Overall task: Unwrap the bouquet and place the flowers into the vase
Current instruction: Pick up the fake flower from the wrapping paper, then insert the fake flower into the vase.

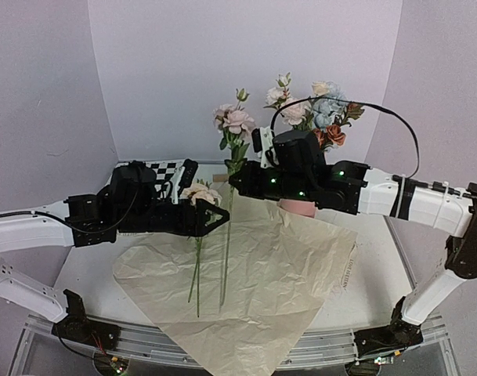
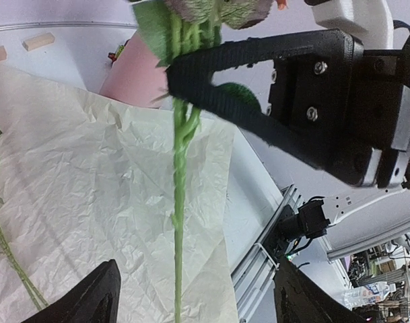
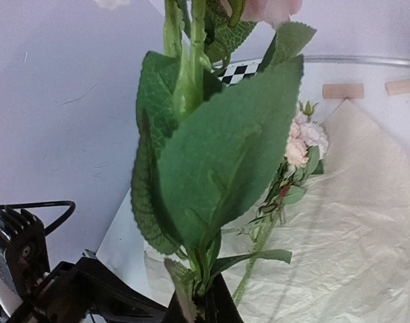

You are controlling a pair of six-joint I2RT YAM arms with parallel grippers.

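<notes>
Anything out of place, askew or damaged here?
The unwrapped paper hangs crookedly over the near edge of the table. A cream flower lies flat on it while the right gripper holds a pink flower upright. Nothing looks damaged.

Robot lab bench (image 1: 85, 274); lilac backdrop (image 1: 183, 70), checkerboard calibration board (image 1: 166, 169), aluminium rail (image 1: 144, 338)

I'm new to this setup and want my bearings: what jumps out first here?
A pink flower stands upright mid-table, its stem pinched by the fingers of the right gripper, with the left gripper, fingers open, beside the stem. Under it the crinkled paper lies spread flat, another flower lying on it. Further back, the pink vase holds several blooms.
</notes>
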